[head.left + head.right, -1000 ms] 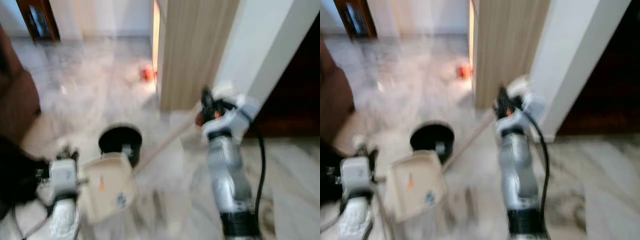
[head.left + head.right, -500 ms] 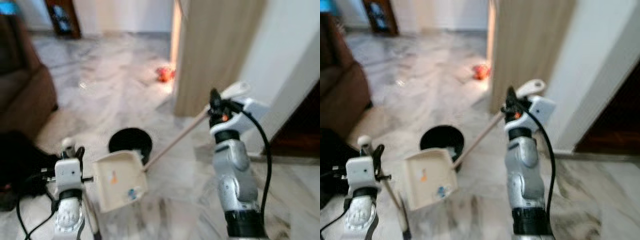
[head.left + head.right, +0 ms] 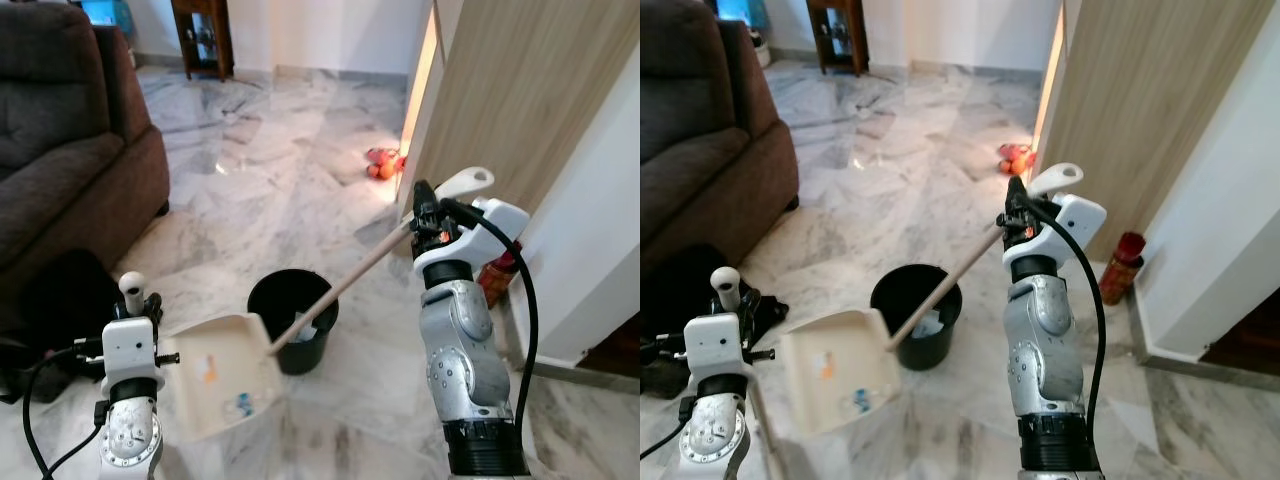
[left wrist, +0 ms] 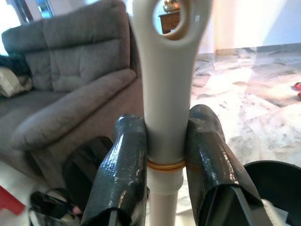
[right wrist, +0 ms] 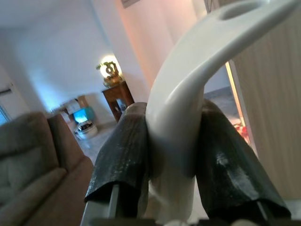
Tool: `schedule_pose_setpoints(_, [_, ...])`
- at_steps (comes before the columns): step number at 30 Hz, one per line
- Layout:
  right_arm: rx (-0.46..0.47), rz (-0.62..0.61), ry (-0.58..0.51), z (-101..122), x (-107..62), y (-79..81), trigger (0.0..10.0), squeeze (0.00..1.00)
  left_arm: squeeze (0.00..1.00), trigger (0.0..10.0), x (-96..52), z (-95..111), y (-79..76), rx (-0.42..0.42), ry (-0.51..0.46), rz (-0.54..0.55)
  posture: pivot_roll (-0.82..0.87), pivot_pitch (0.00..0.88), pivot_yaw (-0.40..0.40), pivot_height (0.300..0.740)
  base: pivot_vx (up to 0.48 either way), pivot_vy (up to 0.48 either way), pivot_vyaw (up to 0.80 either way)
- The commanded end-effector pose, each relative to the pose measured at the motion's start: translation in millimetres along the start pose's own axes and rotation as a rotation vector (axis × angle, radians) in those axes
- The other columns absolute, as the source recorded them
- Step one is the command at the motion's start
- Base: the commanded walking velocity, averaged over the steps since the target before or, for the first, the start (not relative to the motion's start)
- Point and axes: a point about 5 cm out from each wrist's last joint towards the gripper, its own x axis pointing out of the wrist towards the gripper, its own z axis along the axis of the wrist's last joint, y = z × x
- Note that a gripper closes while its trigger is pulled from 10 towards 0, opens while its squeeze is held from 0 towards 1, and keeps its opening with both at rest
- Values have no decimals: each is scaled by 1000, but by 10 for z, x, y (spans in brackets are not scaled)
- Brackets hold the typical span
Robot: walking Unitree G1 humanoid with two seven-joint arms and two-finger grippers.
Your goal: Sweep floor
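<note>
Marble floor (image 3: 260,170) in eye views: I hold cream dustpan (image 3: 220,390) beside black bin (image 3: 292,335), dustpan stick (image 3: 340,293) passing over bin.
Left wrist: left hand (image 4: 162,155) clamped on broom handle (image 4: 165,84).
Right wrist: right hand (image 5: 174,155) clamped on dustpan handle (image 5: 197,80).
Judgement: emptying step; next, tip pan over bin rim.
</note>
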Motion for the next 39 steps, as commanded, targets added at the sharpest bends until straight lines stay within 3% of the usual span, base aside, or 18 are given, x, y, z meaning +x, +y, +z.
schedule_pose_setpoints(1, [45, 34, -74, 145, 38, 115, 10000, 0, 0, 10000, 36, 82, 37, 17, -48, 10, 135, 21, -23, 740, 281, 0, 0])
schedule_pose_setpoints(12, [56, 35, -86, 181, 47, 132, 10000, 0, 0, 10000, 48, 105, 40, 17, -60, 10, 140, 19, -23, 740, 281, 0, 0])
schedule_pose_setpoints(18, [72, 72, -187, 469, 116, 259, 10000, 0, 0, 10000, 51, 117, 45, 16, -65, 12, 139, 20, -24, 740, 284, 0, 0])
schedule_pose_setpoints(28, [119, 120, -282, 766, 162, 410, 10000, 0, 0, 10000, 56, 126, 42, 13, -69, 16, 138, 18, -26, 740, 282, 0, 0])
schedule_pose_setpoints(39, [121, 123, -270, 768, 163, 408, 10000, 0, 0, 10000, 52, 107, 32, 10, -63, 17, 139, 17, -30, 740, 283, 0, 0])
